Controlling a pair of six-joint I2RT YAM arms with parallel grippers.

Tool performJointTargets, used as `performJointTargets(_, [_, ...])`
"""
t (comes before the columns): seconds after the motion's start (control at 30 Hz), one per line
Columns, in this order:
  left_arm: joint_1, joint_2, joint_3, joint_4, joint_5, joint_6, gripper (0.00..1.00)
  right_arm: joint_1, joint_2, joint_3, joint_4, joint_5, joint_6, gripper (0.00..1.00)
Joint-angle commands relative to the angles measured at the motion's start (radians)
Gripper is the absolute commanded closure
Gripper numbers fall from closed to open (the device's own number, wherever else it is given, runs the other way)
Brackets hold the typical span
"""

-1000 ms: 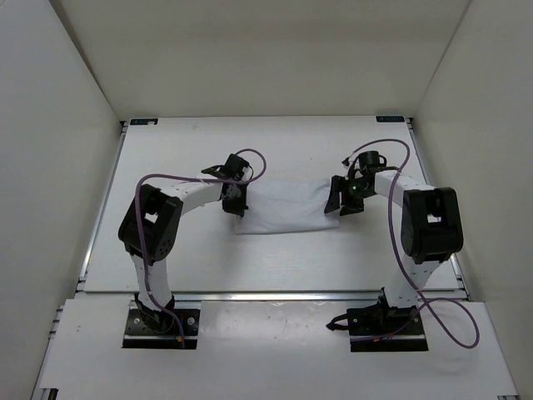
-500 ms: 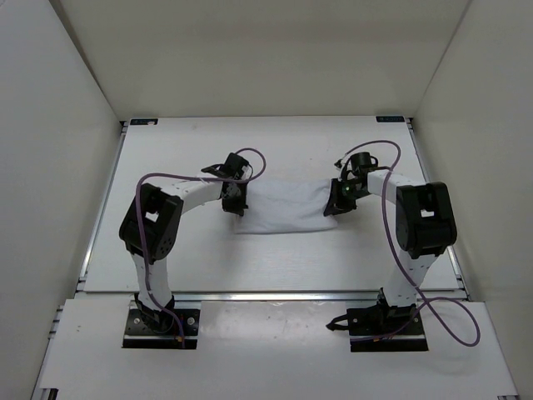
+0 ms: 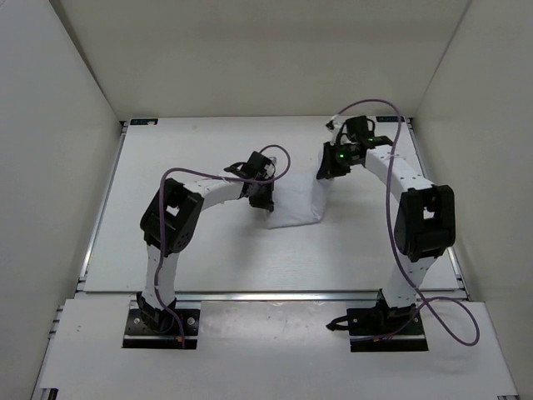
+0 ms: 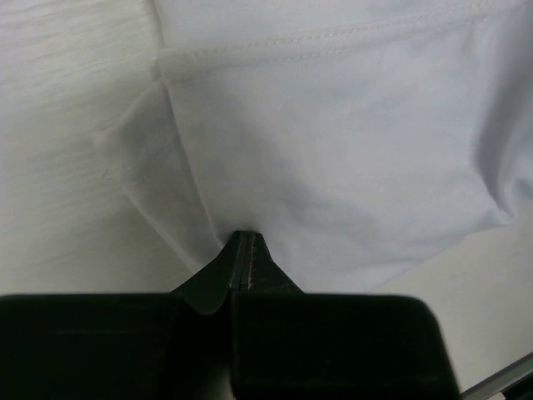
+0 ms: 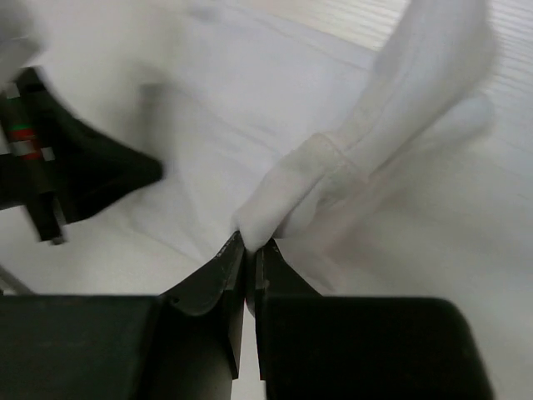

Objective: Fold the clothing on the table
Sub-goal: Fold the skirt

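Note:
The clothing (image 3: 293,206) is a white fabric piece bunched into a short, raised shape mid-table. My left gripper (image 3: 265,202) is at its left end and shut on it. In the left wrist view the jaws (image 4: 243,237) pinch the fabric below a stitched hem (image 4: 333,46). My right gripper (image 3: 324,173) is held higher at the far right corner of the clothing. Its jaws (image 5: 251,242) are shut on a folded hem edge (image 5: 333,171) that hangs from the grip. The table (image 3: 200,250) is white under both arms.
White walls enclose the table on three sides. A silver rail (image 3: 101,218) runs along the left edge, and black marks (image 3: 143,122) (image 3: 388,119) sit at the far corners. Purple cables loop over both arms. The left gripper's dark body (image 5: 79,179) shows in the right wrist view.
The right gripper shut on the clothing's right end and carried it up and toward the far left. The left gripper slid right with its end. The flat strip is now bunched narrow.

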Motion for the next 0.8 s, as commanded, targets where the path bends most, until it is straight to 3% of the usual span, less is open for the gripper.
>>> performJointTargets(0.0, [-0.029,0.099,0.001,0.005,0.068,-0.016,1.0,0.156,-0.008,0.031,-0.031,-0.063,-0.018,1.0])
performJointTargets(0.23, [0.018,0.128,-0.021,0.061,0.128,-0.048,1.0,0.357,0.05,0.048,0.005,-0.109,0.005,1.0])
performJointTargets(0.47, [0.048,0.091,-0.085,0.107,0.168,-0.093,1.0,0.361,0.086,0.007,0.018,-0.119,0.016,0.99])
performJointTargets(0.63, [0.087,0.025,-0.114,0.129,0.201,-0.122,1.0,0.31,0.046,-0.041,0.076,-0.175,0.068,0.46])
performJointTargets(0.67, [0.091,-0.008,-0.122,0.138,0.209,-0.134,0.97,0.281,0.006,-0.056,0.102,-0.197,0.079,0.4])
performJointTargets(0.7, [0.11,-0.027,-0.137,0.156,0.212,-0.14,0.95,0.252,-0.043,-0.099,0.17,-0.232,0.108,0.27])
performJointTargets(0.77, [0.138,-0.091,-0.144,0.172,0.246,-0.142,0.77,0.211,-0.118,-0.18,0.289,-0.247,0.146,0.13])
